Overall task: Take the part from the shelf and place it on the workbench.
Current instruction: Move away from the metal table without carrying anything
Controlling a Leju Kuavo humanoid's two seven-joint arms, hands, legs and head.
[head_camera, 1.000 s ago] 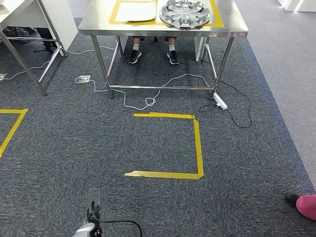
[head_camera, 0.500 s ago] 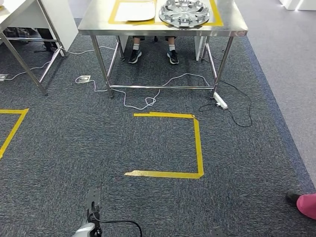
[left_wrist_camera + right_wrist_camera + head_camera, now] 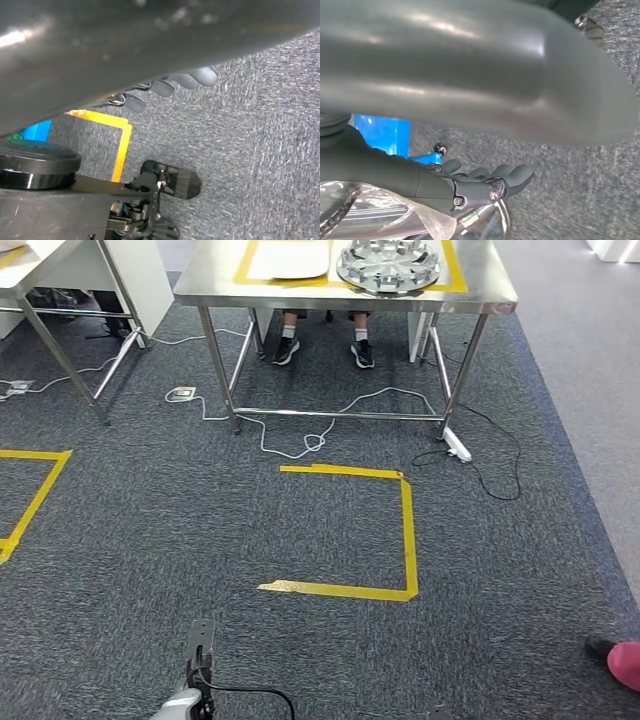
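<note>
Shifts as one whole in the head view, a little rightward, so counts as camera motion, not as any move of the things. Shows the steel desk well ahead, with a round silver part lying on it inside yellow tape, beside a white sheet; a person's shoes under it; cables and a power strip near its legs; a taped floor square between.

From the left wrist, catches the left hand hanging over carpet, fingers stretched out, holding nothing.

From the right wrist, finds the right hand lying against something shiny; cannot tell whether held, or whether a second part.

Probably calls for walking: turn left, away from the desk, keep both arms quiet.
</note>
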